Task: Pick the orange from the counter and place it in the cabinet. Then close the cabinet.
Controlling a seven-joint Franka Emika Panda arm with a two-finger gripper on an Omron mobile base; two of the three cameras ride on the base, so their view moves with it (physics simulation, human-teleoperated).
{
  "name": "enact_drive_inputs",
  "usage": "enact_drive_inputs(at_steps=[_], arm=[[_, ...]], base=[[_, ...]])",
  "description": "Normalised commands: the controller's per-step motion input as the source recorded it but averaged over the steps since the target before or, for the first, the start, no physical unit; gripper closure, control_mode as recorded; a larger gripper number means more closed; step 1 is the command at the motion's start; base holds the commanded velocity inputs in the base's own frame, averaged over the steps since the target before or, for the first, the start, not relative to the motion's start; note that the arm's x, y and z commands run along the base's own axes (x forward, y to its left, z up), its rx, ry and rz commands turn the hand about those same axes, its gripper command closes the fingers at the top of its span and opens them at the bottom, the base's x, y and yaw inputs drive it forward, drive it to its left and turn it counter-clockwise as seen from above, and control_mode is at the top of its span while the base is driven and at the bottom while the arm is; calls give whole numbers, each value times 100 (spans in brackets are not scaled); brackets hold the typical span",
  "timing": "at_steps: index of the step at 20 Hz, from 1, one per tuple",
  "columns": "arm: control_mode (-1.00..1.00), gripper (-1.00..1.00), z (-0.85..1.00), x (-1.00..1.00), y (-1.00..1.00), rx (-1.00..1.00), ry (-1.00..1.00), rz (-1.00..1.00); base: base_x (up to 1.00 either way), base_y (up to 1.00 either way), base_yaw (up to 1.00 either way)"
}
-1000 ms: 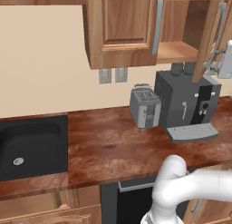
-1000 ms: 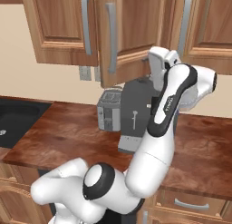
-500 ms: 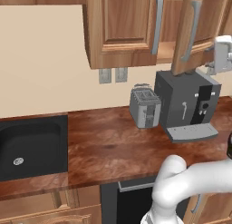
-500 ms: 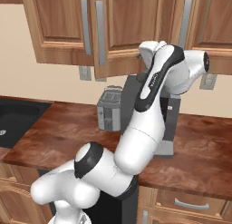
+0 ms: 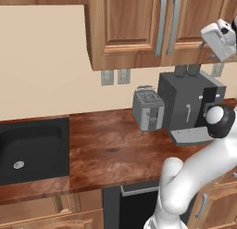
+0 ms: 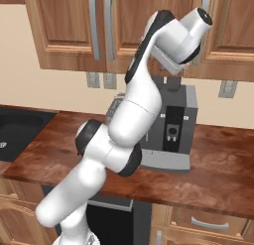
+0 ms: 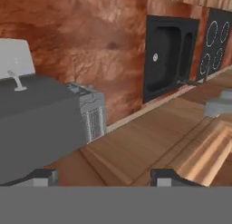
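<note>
At the cabinet [image 5: 134,28], doors met while your hand [image 7: 102,175] was spread and empty.
You did best pressing the door flush, clear of the coffee machine [image 5: 187,105].

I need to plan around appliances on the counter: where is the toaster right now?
In the left base view the toaster stands on the counter against the wall, just left of the coffee machine, well right of the sink.

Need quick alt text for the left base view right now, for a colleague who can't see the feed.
The cabinet doors are shut, and the white arm reaches up at the right with its hand by the cabinet's lower edge. Below, the counter holds a toaster beside a dark coffee machine, with a black sink at left.
</note>
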Motion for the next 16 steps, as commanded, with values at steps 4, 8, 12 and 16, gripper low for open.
enact_drive_inputs(at_steps=[4, 8, 12, 16], arm=[[-100, -100, -95, 100, 100, -35, -5, -48], [-100, -100, -100, 100, 100, -25, -3, -43], [-100, -100, -100, 100, 96, -16, -4, -43], [-100, -100, -100, 93, 100, -29, -37, -30]], base=[[0, 0, 0], [0, 0, 0], [0, 0, 0], [0, 0, 0]])
